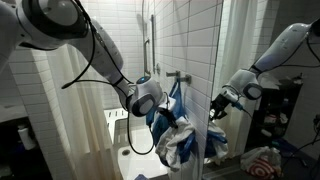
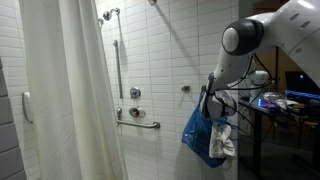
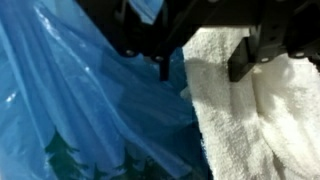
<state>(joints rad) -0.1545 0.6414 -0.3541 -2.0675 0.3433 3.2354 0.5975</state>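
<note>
Gripper (image 3: 202, 72) jaws apart astride the white towel (image 3: 262, 120); best pinch a thick fold, leaving the blue bag (image 3: 80, 100) out.

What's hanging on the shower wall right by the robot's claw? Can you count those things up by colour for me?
Blue: 1, the plastic bag
White: 1, the towel
Total: 2
</note>
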